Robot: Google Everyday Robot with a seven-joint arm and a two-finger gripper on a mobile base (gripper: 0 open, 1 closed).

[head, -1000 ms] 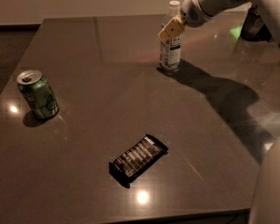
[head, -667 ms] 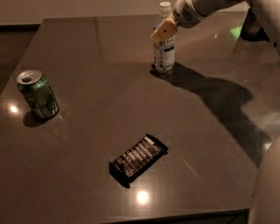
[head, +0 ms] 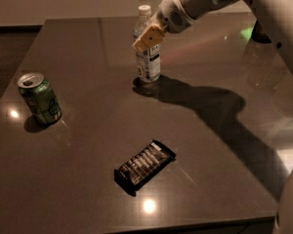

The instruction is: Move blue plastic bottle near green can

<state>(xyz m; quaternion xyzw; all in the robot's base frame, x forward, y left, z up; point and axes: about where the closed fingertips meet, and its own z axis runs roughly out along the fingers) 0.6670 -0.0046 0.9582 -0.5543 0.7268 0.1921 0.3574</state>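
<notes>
The blue plastic bottle [head: 148,66] stands upright on the dark table [head: 83,48], at the back centre; it has a white cap and a white label. My gripper [head: 147,39] reaches in from the upper right and is shut on the bottle's upper body, with a tan finger pad [head: 149,36] across its front. The green can [head: 40,99] stands upright near the table's left edge, well to the left of the bottle and nearer the front. A wide stretch of table lies between them.
A black snack bar wrapper [head: 144,166] lies flat near the front centre of the table. My white arm [head: 263,9] crosses the upper right. A dark object [head: 261,33] sits at the far right back. The table's front edge runs along the bottom.
The gripper and the bottle have moved together to the left across the table, towards the can. The can and the wrapper have not moved.
</notes>
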